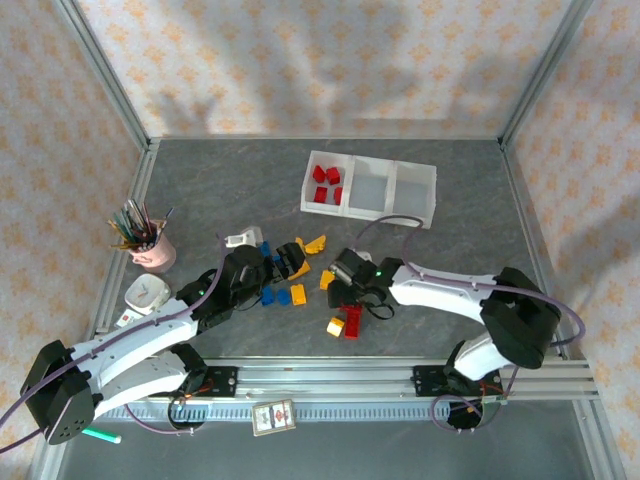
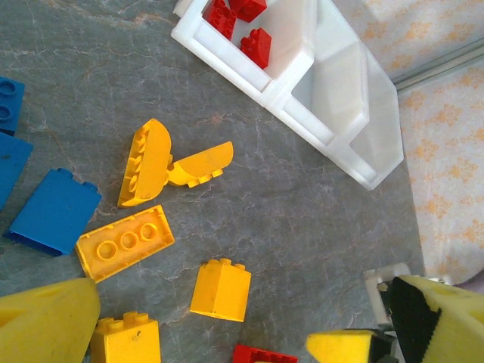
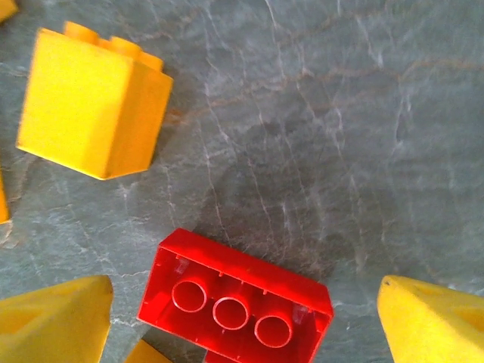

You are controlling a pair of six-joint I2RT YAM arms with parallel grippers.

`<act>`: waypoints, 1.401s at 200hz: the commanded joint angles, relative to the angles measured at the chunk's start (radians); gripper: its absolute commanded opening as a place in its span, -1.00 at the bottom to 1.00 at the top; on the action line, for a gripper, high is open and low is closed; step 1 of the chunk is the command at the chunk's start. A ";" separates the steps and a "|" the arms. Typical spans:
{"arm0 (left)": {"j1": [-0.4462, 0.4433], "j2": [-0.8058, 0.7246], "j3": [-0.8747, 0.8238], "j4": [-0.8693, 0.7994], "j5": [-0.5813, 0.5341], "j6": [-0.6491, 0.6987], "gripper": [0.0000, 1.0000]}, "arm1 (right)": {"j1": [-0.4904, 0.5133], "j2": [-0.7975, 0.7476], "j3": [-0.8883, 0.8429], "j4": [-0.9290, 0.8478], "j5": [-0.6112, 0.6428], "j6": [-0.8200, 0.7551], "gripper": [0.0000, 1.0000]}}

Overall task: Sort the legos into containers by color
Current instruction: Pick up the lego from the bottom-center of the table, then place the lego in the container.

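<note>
On the right gripper (image 3: pixel 246 302) the fingers are apart, straddling an upside-down red brick (image 3: pixel 234 302), not touching it yet. It lies mid-surface toward the near edge, with a yellow brick (image 3: pixel 94 106) just beside it. The brick looks slightly skewed to the finger line, so square the wrist first, drop straight down and close gently so the neighbour isn't dragged. Then carry it to the tray (image 1: pixel 410 190) toward the far edge, left compartment, where red bricks (image 1: pixel 322 175) sit. The left gripper (image 2: pixel 200 321) fingers are also apart, over loose yellow and blue legos (image 2: pixel 125 242). Keep it out of the right arm's path.
</note>
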 commanded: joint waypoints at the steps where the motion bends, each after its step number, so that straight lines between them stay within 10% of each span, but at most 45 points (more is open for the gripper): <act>1: -0.011 -0.018 -0.006 -0.016 -0.025 0.000 0.98 | 0.021 0.038 0.029 -0.045 0.053 0.142 0.81; 125: -0.011 -0.010 0.008 -0.026 -0.023 0.019 0.98 | 0.041 0.110 0.066 -0.018 0.068 0.181 0.15; 207: 0.011 -0.016 0.069 -0.055 -0.051 0.075 0.98 | -0.064 0.069 0.233 -0.070 0.140 0.026 0.13; 280: 0.162 0.016 0.132 -0.032 0.026 0.170 0.98 | -0.223 0.325 0.619 0.019 0.173 -0.240 0.16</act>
